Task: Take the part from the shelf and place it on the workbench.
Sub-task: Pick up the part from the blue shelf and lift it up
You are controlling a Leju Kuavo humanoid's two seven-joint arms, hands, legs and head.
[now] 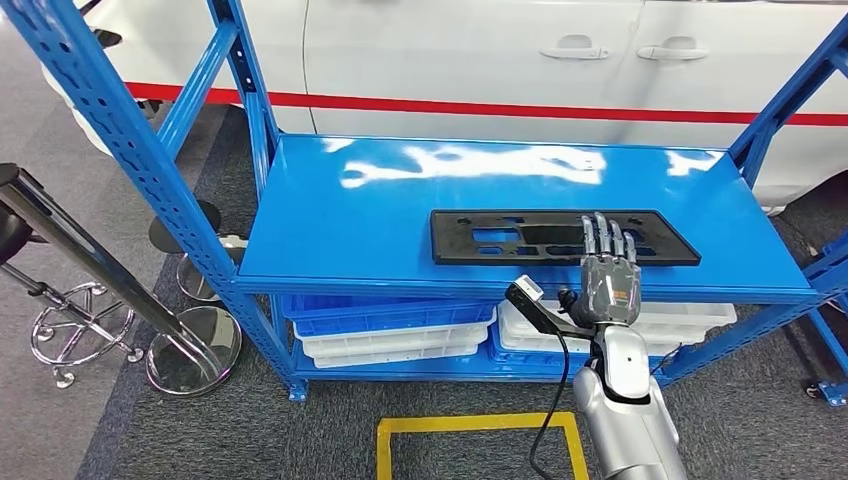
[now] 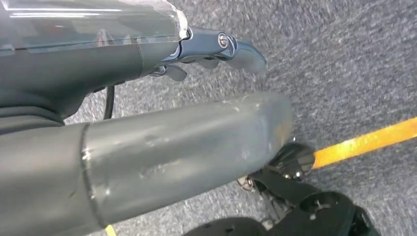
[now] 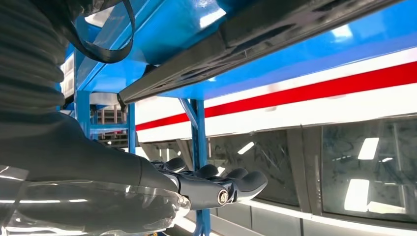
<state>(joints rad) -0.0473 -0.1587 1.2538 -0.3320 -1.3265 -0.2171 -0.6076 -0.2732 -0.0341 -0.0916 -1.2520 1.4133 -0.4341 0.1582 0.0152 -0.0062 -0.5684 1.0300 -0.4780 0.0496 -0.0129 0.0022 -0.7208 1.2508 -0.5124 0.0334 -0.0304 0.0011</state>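
Matt black plastic part [image 1: 563, 237] on glossy blue shelf [image 1: 350, 215].

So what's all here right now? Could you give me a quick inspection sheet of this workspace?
Surface: glossy blue shelf top, holding one item.
Job's things: flat black part with cutouts, lying flat on the shelf.
Clutter: white and blue trays stacked on the lower level.
Hands: right hand with fingers extended over the part's near edge, grip cannot be told; left hand hangs above the carpet, holding nothing.
Cables: black cable beside the right forearm.
Surroundings: white car with red stripe, chrome stool bases, yellow floor marking.
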